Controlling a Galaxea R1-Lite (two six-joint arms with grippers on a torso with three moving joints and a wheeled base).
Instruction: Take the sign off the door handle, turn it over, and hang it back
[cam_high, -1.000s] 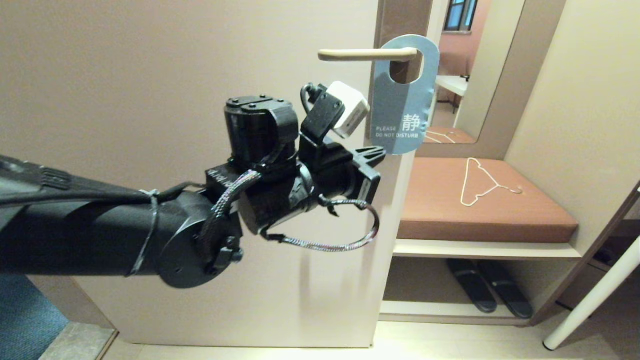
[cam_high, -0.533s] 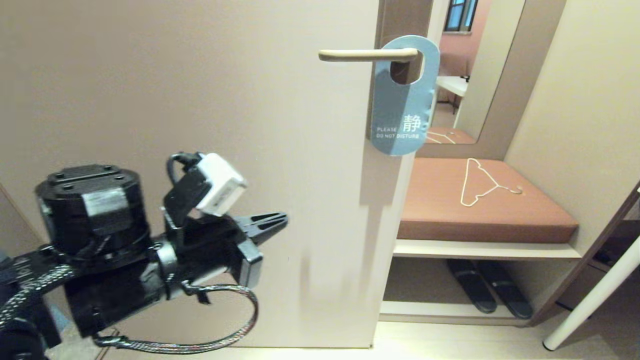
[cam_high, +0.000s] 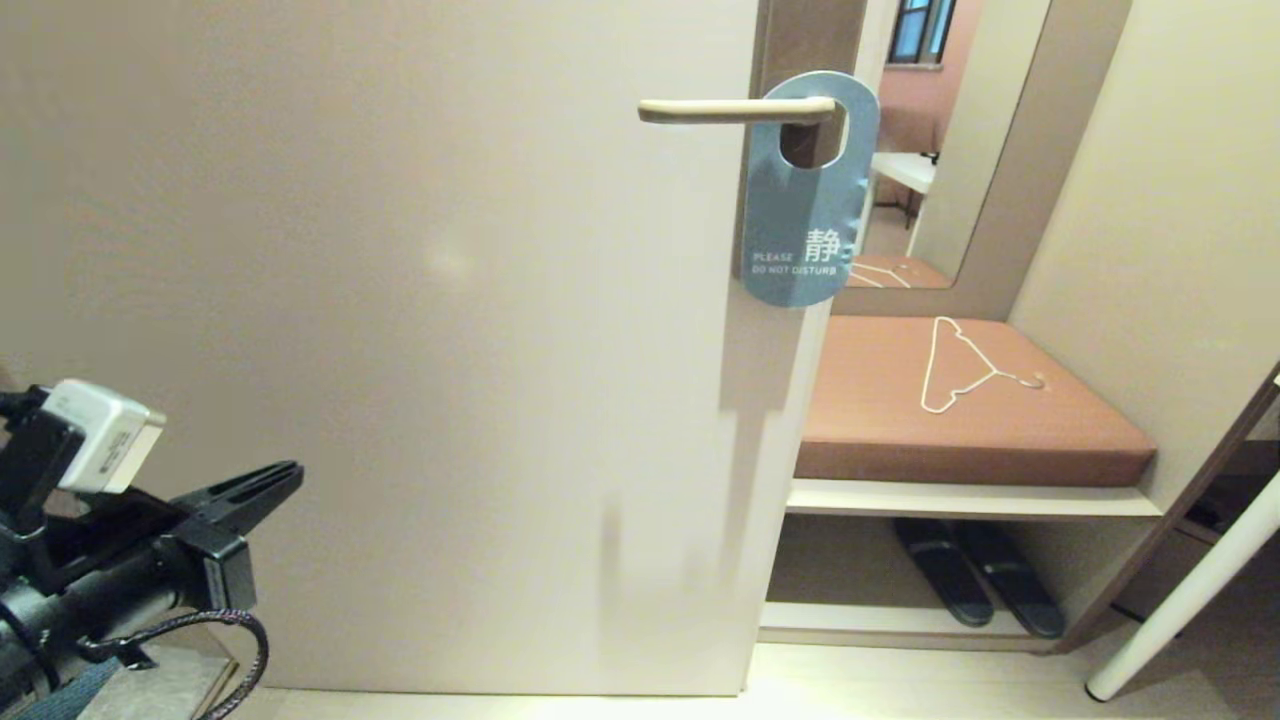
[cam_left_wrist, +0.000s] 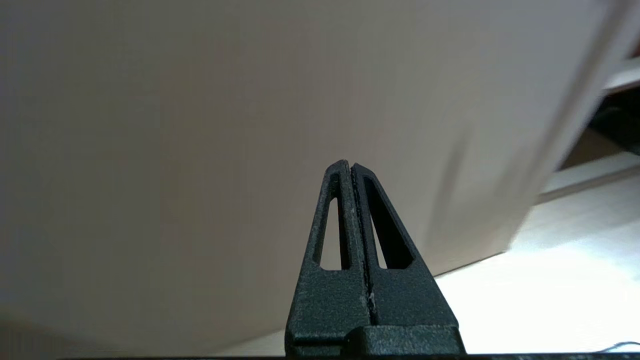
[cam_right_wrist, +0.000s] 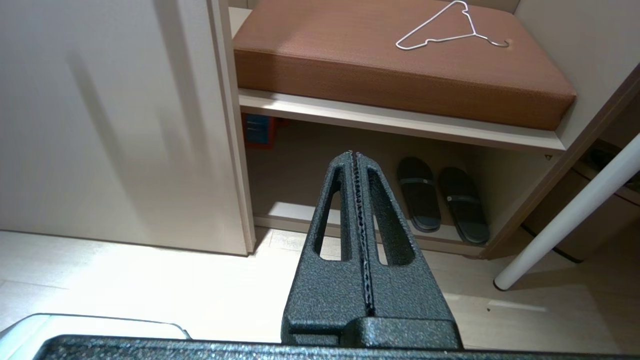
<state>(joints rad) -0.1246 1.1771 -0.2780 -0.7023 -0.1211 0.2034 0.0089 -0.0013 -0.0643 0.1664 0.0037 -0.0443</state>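
The sign (cam_high: 803, 220) hangs by its oval hole on the beige door handle (cam_high: 735, 110) near the door's right edge, blue "PLEASE DO NOT DISTURB" face towards me. My left gripper (cam_high: 290, 472) is low at the left, far below and left of the sign, shut and empty; in the left wrist view (cam_left_wrist: 349, 165) it points at the bare door. My right gripper (cam_right_wrist: 353, 153) is shut and empty, out of the head view, low and pointing at the shelf under the bench.
The beige door (cam_high: 400, 300) fills the left and middle. Right of it are a brown cushioned bench (cam_high: 1000, 430) with a thin white wire hanger (cam_high: 960, 365), black slippers (cam_high: 975, 585) on the shelf below, and a slanted white table leg (cam_high: 1190, 590).
My left arm has drawn back from just beside the sign's lower edge, down and to the left, to the low left corner. The sign stays hanging on the handle.
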